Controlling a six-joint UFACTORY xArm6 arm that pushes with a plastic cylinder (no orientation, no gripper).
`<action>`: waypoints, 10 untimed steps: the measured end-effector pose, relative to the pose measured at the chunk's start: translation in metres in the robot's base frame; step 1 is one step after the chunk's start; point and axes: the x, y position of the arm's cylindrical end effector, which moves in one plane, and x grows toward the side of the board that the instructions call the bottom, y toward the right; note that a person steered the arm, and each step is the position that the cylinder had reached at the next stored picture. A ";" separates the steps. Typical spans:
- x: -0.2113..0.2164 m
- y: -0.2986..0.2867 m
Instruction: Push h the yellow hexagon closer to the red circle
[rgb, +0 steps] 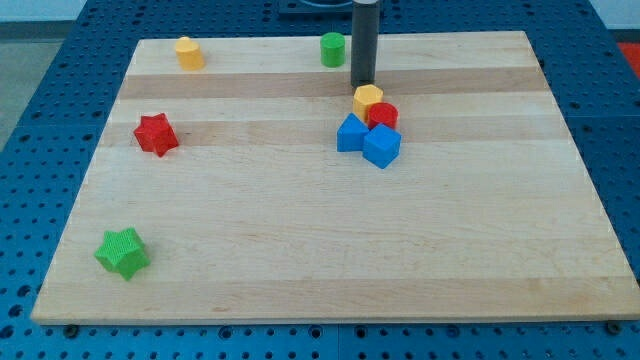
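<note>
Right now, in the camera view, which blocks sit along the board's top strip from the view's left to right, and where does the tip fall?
Yellow block → green cylinder → my tip, just above the yellow hexagon, which touches the red circle.

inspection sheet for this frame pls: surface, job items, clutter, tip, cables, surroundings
Surface: wooden board, flat, light.
Job's things: yellow hexagon touching red circle, at its upper left.
Clutter: two blue blocks against the pair from below; red star and green star at the view's left; yellow cylinder and green cylinder near the top edge.
Grippers: none; my tip just above the yellow hexagon.
Cables: nothing seen.
Surroundings: blue perforated base.
</note>
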 end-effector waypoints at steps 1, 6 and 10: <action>0.002 0.010; 0.028 0.004; 0.028 0.000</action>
